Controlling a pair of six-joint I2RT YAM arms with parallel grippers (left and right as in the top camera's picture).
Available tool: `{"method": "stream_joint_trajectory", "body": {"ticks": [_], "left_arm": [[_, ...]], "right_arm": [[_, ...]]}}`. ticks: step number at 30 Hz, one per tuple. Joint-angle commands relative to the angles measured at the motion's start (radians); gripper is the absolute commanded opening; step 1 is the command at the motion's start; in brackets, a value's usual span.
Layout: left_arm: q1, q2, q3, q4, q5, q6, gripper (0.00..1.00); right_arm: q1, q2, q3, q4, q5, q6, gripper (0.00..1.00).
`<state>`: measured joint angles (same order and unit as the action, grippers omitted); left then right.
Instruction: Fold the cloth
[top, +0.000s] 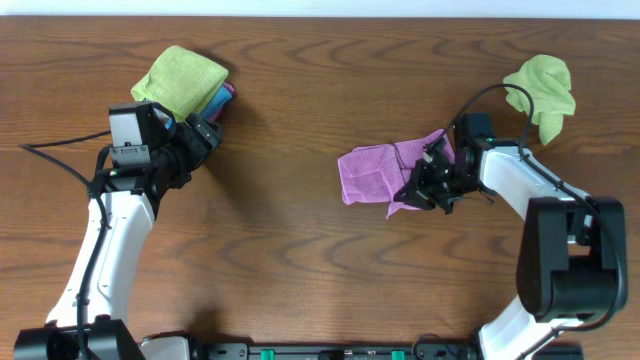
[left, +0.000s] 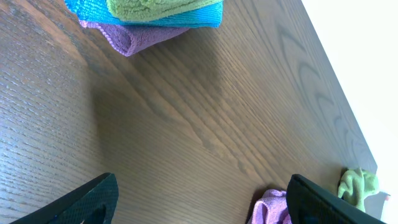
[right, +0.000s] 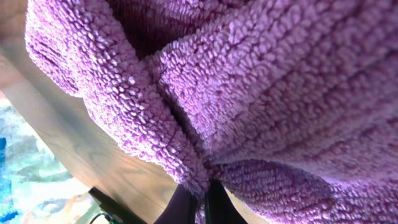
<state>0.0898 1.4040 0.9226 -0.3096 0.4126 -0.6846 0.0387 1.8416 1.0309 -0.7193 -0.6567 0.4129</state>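
In the overhead view, the cloth (top: 372, 172) lies right of centre on the wooden table (top: 300, 260), bunched and partly folded over itself, with a flap trailing toward the bottom of the frame. The right gripper (top: 418, 188) sits at the right-hand edge, its dark body covering the contact, so this view alone does not show the grip. The right wrist view settles it. Purple pile fills nearly the whole frame, and at the bottom centre the two dark fingers (right: 217, 208) are pressed together on a pinched ridge of the fabric. The folds fan out above them, and a strip of table shows at the lower left.

The left gripper (top: 207, 128) is in the upper left of the overhead frame, just beside a stack of folded cloths (top: 185, 80) with green on top. From above, the stack's lower layers barely show. The left wrist view shows them at the top of its frame: green over blue over purple. In the same view the left fingers (left: 81, 202) stand wide apart in the bottom corners, with nothing between them but bare wood and a bit of purple cloth lying on the table.

A crumpled light green cloth (top: 543, 92) lies in the upper right of the overhead frame, well apart from everything else.
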Motion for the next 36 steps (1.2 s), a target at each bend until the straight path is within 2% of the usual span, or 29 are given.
{"method": "stream_joint_trajectory", "body": {"ticks": [1, 6, 10, 16, 17, 20, 23, 29, 31, 34, 36], "left_arm": [[0.002, -0.019, 0.012, 0.001, 0.004, -0.012, 0.88], [0.002, -0.019, 0.012, 0.001, 0.003, -0.012, 0.88], [0.002, -0.019, 0.012, 0.006, 0.003, -0.011, 0.88], [0.002, -0.019, 0.012, 0.023, 0.003, -0.011, 0.88], [0.002, -0.019, 0.012, 0.027, 0.003, -0.011, 0.88], [0.002, -0.019, 0.012, 0.035, 0.003, -0.011, 0.88], [0.002, -0.019, 0.012, 0.038, 0.003, -0.011, 0.88], [0.002, -0.019, 0.012, 0.038, 0.003, -0.011, 0.88], [0.002, -0.019, 0.012, 0.038, 0.003, -0.011, 0.88], [0.002, -0.019, 0.012, 0.039, 0.003, -0.011, 0.88], [0.002, -0.019, 0.012, 0.039, 0.003, -0.011, 0.88]], "right_arm": [[0.008, -0.068, 0.002, -0.029, 0.002, -0.027, 0.02], [0.008, -0.24, 0.003, -0.142, 0.072, -0.044, 0.01], [0.008, -0.374, 0.003, -0.306, 0.149, -0.045, 0.01], [0.009, -0.475, 0.003, -0.538, 0.269, -0.047, 0.02], [0.008, -0.478, 0.003, -0.568, 0.291, -0.046, 0.04], [0.009, -0.477, 0.003, -0.665, 0.315, -0.047, 0.27], [0.009, -0.476, 0.003, -0.737, 0.317, -0.055, 0.35], [0.009, -0.476, 0.003, -0.698, 0.316, -0.103, 0.38], [0.009, -0.476, 0.003, -0.644, 0.317, -0.156, 0.42], [0.01, -0.476, 0.003, -0.521, 0.317, -0.229, 0.55], [0.019, -0.468, 0.003, -0.415, 0.316, -0.25, 0.59]]}}
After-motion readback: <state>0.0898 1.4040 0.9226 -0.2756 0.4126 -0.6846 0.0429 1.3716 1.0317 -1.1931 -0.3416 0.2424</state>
